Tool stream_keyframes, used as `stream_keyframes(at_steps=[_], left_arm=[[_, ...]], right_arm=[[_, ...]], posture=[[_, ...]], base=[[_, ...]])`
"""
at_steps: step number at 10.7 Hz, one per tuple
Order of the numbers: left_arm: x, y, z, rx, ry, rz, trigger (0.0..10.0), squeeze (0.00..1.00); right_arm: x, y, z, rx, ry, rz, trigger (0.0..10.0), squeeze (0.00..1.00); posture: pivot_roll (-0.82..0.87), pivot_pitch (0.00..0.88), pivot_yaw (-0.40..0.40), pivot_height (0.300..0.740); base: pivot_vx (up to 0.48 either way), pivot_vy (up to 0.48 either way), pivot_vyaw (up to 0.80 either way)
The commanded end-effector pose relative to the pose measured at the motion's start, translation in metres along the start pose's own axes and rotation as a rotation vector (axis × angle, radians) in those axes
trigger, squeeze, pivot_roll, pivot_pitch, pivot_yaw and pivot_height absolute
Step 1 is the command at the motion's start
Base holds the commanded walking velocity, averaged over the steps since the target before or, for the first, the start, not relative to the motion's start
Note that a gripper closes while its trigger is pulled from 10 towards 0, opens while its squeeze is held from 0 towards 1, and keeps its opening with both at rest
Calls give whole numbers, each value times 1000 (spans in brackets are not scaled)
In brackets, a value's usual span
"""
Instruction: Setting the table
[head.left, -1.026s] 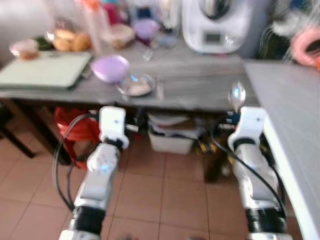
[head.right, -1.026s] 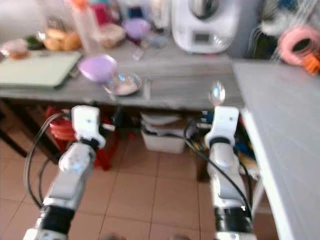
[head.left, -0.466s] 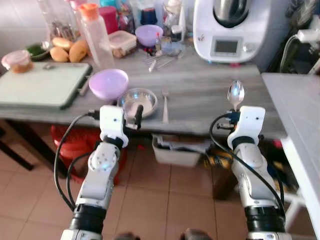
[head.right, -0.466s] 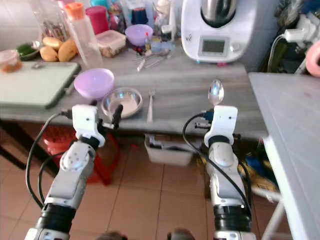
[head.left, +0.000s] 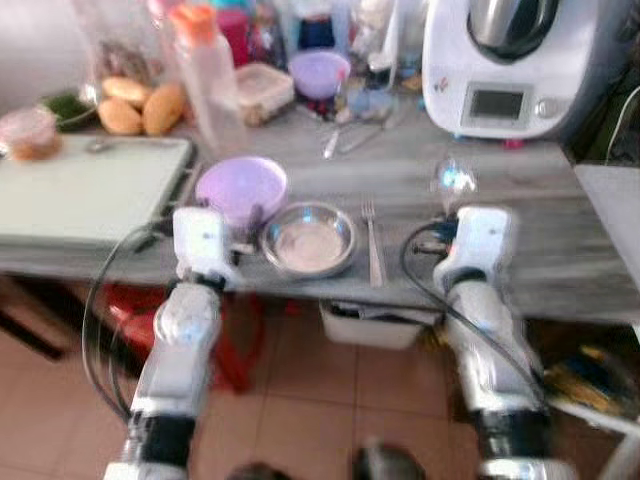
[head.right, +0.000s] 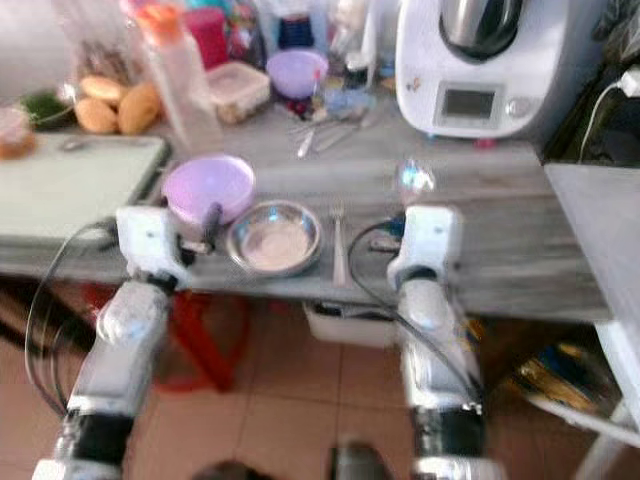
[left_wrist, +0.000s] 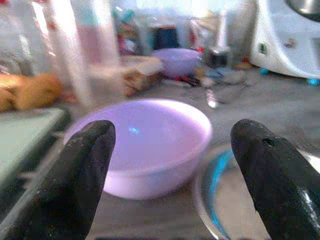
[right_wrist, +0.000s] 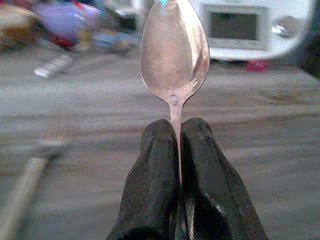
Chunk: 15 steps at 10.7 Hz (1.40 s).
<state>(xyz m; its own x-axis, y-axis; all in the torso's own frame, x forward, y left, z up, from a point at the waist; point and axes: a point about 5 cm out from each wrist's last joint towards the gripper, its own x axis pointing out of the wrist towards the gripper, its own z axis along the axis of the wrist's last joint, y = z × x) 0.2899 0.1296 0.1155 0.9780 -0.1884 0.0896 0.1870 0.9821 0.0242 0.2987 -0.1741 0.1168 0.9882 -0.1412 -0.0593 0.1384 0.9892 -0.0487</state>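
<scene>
- Our right gripper (right_wrist: 175, 145) is pinched tight on a spoon (right_wrist: 174, 50) by the neck; the bowl of the spoon stands upright above the black fingers (right_wrist: 152, 165), at centre right of the head view.
- Our left gripper (left_wrist: 172, 165) is spread wide and holds nothing. It looks straight at the purple bowl (left_wrist: 142, 142) at lower centre of its wrist frame.
- The place so far, centre of the head view: steel bowl (head.left: 307, 238) just beside the purple bowl, fork (head.left: 372, 245) lying just right of the steel bowl on the grey table (head.left: 560, 250).
- We judge the step in hand is laying the spoon down by that setting.
- To do it well, we should aim for the bare strip right of the fork and lay the spoon parallel to it, not touching.
- Tip the wrist forward first; the spoon stands vertical and would topple if let go.
- Lower until it rests flat, then part the fingers slowly.
- The head views are blurred, so we should let the body settle before placing.
</scene>
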Motion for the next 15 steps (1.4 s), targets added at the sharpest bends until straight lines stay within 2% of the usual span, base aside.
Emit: stream_keyframes(at_steps=[1,4,6,8,9,11,13,15], left_arm=[[-4,14,4,1,-18,36,10000,0],[-11,9,7,1,-19,5,10000,0],[-22,11,9,12,-8,-40,10000,0],[-32,20,4,32,35,-11,10000,0],[-31,20,7,45,29,-14,10000,0],[-31,16,10,46,27,-31,10000,0],[-34,16,7,36,60,-48,10000,0],[-40,19,8,52,95,-79,10000,0]], right_arm=[[0,8,6,13,-25,16,10000,0],[-1,1,6,16,-24,-19,10000,0],[-2,-25,9,-4,-25,-167,10000,0],[-8,-44,4,-9,3,-243,10000,0],[-12,-51,4,-35,7,-295,10000,0],[-12,-57,3,-5,34,-307,10000,0],[-3,-62,3,1,88,-266,10000,0],[4,-65,5,47,106,-262,10000,0]], posture=[[-37,0,28,740],[-39,0,34,740],[-33,0,34,740],[-33,0,36,740],[-39,0,36,740],[-44,0,38,740],[-38,0,54,740],[-13,9,79,740]], base=[[0,446,0],[0,0,0],[0,0,0],[0,0,0],[0,0,0],[0,0,0],[0,0,0],[0,0,0]])
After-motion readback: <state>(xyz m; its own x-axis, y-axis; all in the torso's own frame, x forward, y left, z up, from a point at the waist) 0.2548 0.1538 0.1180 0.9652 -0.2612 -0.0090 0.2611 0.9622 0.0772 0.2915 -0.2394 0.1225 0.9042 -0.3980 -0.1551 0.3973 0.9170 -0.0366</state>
